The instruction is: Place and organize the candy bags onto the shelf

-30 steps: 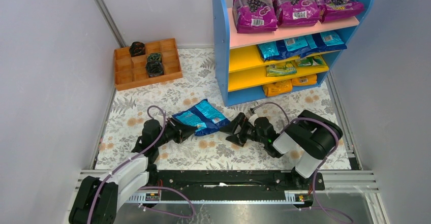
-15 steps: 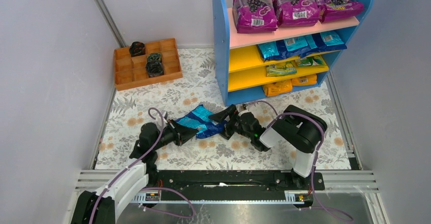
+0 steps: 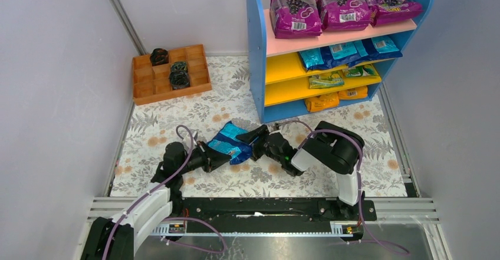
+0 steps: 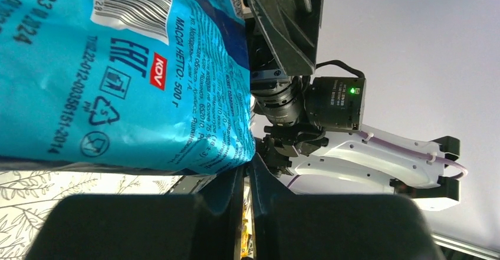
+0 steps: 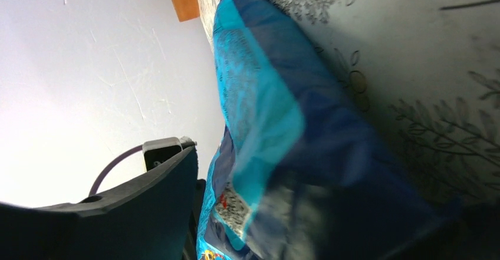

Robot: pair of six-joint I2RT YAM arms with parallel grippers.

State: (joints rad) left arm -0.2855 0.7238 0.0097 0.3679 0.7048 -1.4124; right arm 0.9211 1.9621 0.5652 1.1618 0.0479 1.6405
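A shiny blue candy bag [image 3: 231, 142] stands tilted and crumpled on the floral mat between my two grippers. My left gripper [image 3: 217, 157] is shut on its lower left corner; in the left wrist view the jaws [image 4: 247, 168] pinch the bag's [image 4: 118, 71] edge. My right gripper [image 3: 257, 140] is open at the bag's right edge. In the right wrist view the bag [image 5: 265, 112] lies between the fingers, with the left finger [image 5: 147, 213] apart from it. The shelf [image 3: 256, 53] stands at the back right, holding blue bags [image 3: 348, 52], green-yellow bags [image 3: 327, 80] and orange bags [image 3: 321, 102].
Three purple grape-print bags [image 3: 342, 3] lie on the shelf's pink top board. An orange compartmented tray [image 3: 171, 74] with dark items sits at the back left. Grey walls close in both sides. The right arm's elbow [image 3: 336, 148] is just in front of the shelf.
My right gripper has moved left onto the bag's right edge. The bag, flat before, is now pushed together and tilted up. My left gripper has shifted slightly toward the front, still holding it.
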